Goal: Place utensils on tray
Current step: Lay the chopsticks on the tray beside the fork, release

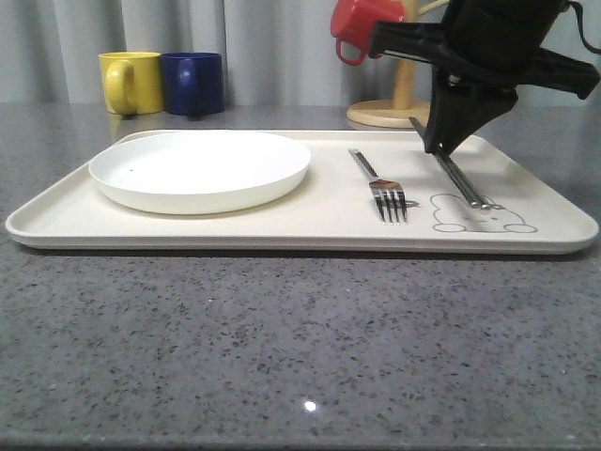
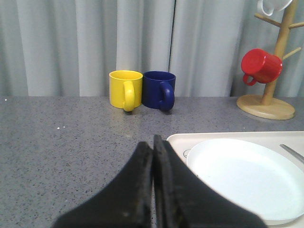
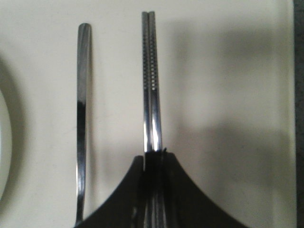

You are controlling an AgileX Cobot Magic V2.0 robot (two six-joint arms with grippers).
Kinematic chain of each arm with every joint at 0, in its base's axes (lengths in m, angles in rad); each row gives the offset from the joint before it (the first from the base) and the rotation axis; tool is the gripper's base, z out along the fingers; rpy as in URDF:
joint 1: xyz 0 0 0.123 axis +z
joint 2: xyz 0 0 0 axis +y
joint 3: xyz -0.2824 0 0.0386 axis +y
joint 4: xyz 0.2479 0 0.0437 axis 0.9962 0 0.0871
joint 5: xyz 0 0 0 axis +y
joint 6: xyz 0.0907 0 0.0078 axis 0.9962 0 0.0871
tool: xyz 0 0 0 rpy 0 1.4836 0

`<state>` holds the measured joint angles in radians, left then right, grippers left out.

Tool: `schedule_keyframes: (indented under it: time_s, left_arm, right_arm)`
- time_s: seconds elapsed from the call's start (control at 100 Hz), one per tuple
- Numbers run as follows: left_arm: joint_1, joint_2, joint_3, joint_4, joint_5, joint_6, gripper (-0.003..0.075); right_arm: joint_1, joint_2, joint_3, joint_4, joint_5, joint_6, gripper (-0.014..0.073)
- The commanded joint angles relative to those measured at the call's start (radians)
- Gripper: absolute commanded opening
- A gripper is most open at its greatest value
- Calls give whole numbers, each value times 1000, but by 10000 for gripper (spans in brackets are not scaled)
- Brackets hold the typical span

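The cream tray [image 1: 282, 221] lies across the grey table. On it a silver fork [image 1: 380, 184] rests with its tines toward me, right of the round white plate [image 1: 200, 167]. My right gripper [image 1: 441, 141] is shut on the middle of the pair of chopsticks [image 1: 457, 178], whose near tips reach the rabbit drawing [image 1: 479, 214]. In the right wrist view the chopsticks [image 3: 151, 80] run straight out from the gripper [image 3: 153, 156], beside the fork handle [image 3: 83, 118]. My left gripper [image 2: 153, 140] is shut on nothing, over the table by the tray's left corner [image 2: 213, 136].
A yellow mug [image 1: 127, 82] and a blue mug [image 1: 192, 83] stand at the back left. A wooden mug tree [image 1: 390, 111] with a red mug [image 1: 362, 28] stands behind the tray at the right. Grey curtains close the back.
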<state>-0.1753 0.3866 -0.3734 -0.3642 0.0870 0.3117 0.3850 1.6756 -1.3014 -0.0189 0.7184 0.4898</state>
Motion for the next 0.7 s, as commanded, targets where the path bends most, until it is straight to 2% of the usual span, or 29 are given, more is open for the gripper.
schedule_keyframes:
  time_s: [0.0, 0.47, 0.57, 0.69]
  left_arm:
    - [-4, 4, -27, -5, -66, -10, -18]
    - [-4, 4, -27, -5, -66, -10, -18]
    - [-4, 4, -27, -5, -66, -10, -18]
    - [-4, 4, -27, -5, -66, -10, -18]
  right_arm:
    - [0, -26, -35, -10, -57, 8, -52]
    - [0, 24, -35, 5, -62, 8, -27]
    - [0, 24, -35, 6, -62, 8, 55]
    - [0, 24, -35, 6, -58, 8, 214]
